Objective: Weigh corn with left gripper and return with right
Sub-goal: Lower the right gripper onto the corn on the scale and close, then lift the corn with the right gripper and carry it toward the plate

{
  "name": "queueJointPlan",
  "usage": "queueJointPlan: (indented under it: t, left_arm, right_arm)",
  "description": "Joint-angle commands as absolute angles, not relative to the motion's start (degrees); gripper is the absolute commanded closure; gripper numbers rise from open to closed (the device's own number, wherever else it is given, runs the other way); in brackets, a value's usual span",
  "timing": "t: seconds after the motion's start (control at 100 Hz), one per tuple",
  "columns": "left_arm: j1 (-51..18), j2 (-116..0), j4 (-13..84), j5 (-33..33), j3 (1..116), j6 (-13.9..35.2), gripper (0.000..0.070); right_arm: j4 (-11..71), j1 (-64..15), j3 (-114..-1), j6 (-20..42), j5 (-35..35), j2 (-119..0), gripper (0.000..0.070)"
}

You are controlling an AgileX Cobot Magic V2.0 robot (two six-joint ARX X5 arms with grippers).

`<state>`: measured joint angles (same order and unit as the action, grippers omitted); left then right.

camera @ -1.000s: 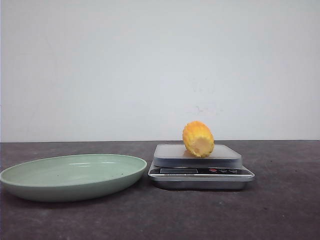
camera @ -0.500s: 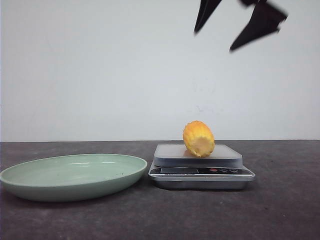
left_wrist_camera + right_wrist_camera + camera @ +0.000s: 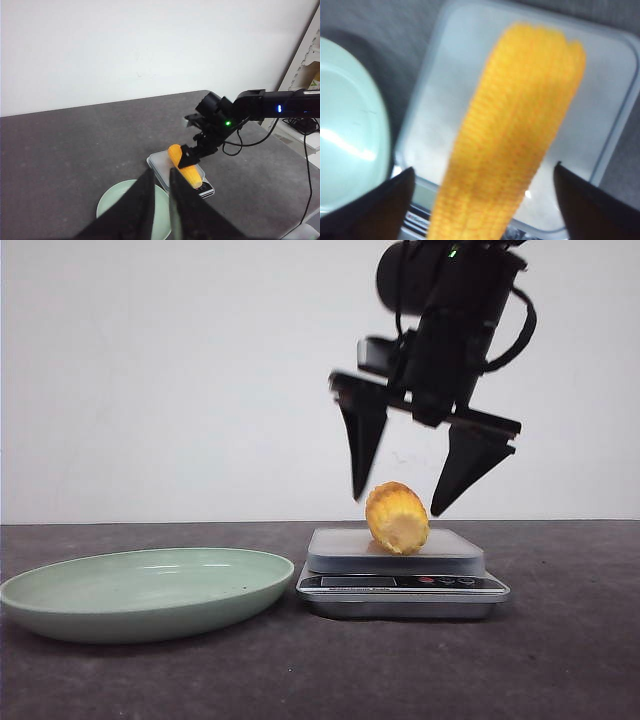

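The corn point(image 3: 397, 518), a stubby yellow-orange cob, lies on the platform of a small kitchen scale point(image 3: 400, 585). My right gripper point(image 3: 397, 503) hangs open right above it, one black finger on each side of the cob, not touching. In the right wrist view the corn point(image 3: 515, 125) fills the gap between the open right gripper point(image 3: 484, 167). My left gripper point(image 3: 161, 171) is shut and empty, high above the table, looking down on the corn point(image 3: 192, 175) and the right gripper point(image 3: 192, 152). The left gripper is out of the front view.
A pale green plate point(image 3: 140, 590) sits to the left of the scale, its rim close to the scale's edge; it also shows in the left wrist view point(image 3: 112, 200) and the right wrist view point(image 3: 345, 125). The table is dark grey, with a white wall behind.
The right arm has come down from the top of the front view until its open fingers straddle the corn. The corn, scale and plate have not moved.
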<state>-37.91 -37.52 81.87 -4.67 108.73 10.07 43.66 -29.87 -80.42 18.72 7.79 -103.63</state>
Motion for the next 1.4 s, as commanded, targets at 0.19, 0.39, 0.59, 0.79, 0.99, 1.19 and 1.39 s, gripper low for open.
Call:
queueJointPlan:
  t: [0.19,0.39,0.59,0.79,0.99,1.19,1.39]
  left_arm:
    - [-38.26,-37.78,84.44,-4.95,109.80,10.09,0.0685]
    - [-38.26,-37.76,84.47,-4.95,109.80,9.93,0.0686]
    - [-38.26,-37.76,84.47,-4.95,109.80,9.85,0.0686]
    - [-38.26,-37.76,84.44,-5.65,109.80,9.67,0.0686]
    - [-38.26,-37.76,84.47,-9.15,109.78,9.48,0.0686]
    - [-38.28,-37.76,84.44,-9.45,109.73,9.48,0.0686]
    - [-38.26,-37.76,84.47,-9.43,109.73,9.52,0.0685]
  right_arm:
    - [44.40,-31.64,-81.43,18.20,9.10,-107.04,0.0700]
    - [37.74,-32.10,-81.45,15.40,8.91,-103.74,0.0700]
    - [26.52,-32.40,-81.45,15.79,7.90,-92.88,0.0700]
    - [17.67,-34.92,-81.45,16.12,7.49,-84.07,0.0700]
    - [16.56,-37.63,-81.45,18.46,9.65,-82.83,0.0700]
    - [17.15,-40.18,-81.45,23.86,12.95,-88.31,0.0700]
    - [17.21,-42.57,-81.45,30.04,18.85,-97.27,0.0700]
